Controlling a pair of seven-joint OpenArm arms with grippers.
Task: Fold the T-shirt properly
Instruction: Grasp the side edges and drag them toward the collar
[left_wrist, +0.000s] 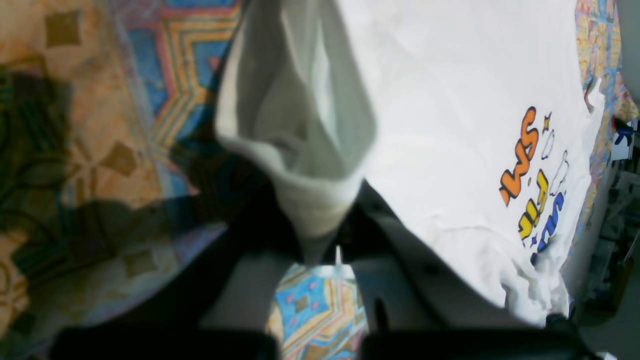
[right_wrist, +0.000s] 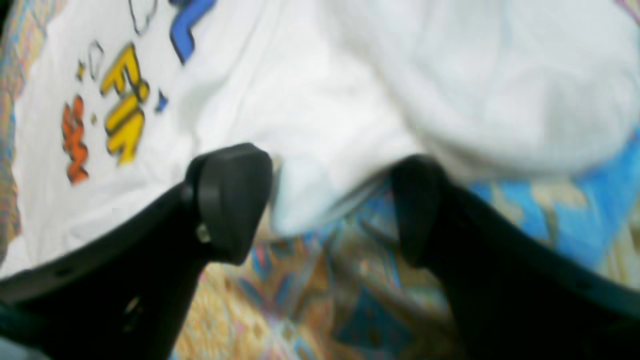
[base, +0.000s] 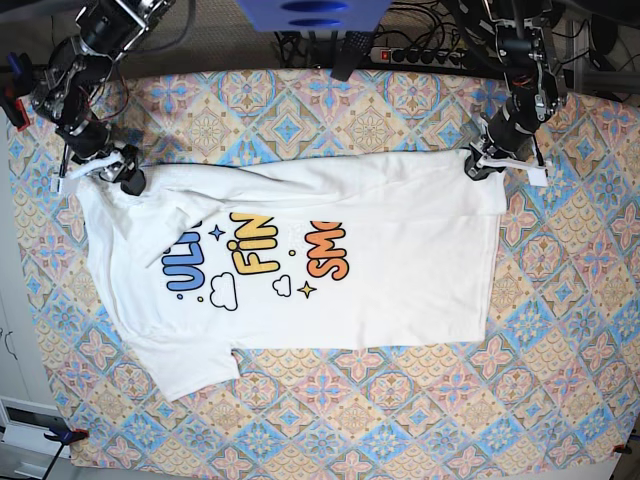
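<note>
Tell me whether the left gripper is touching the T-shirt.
Touching. In the left wrist view the left gripper has its jaws shut on a bunched fold of the T-shirt, and the cloth rises from the pinch, lifted off the patterned tablecloth.

This looks like a robotics lab or test bench. A surface (base: 560, 400) draped in a patterned, tile-print cloth (base: 300, 100) carries two robot arms mounted at its far edge, with a power strip (base: 420, 55) and tangled cables (base: 410, 15) behind them.
</note>
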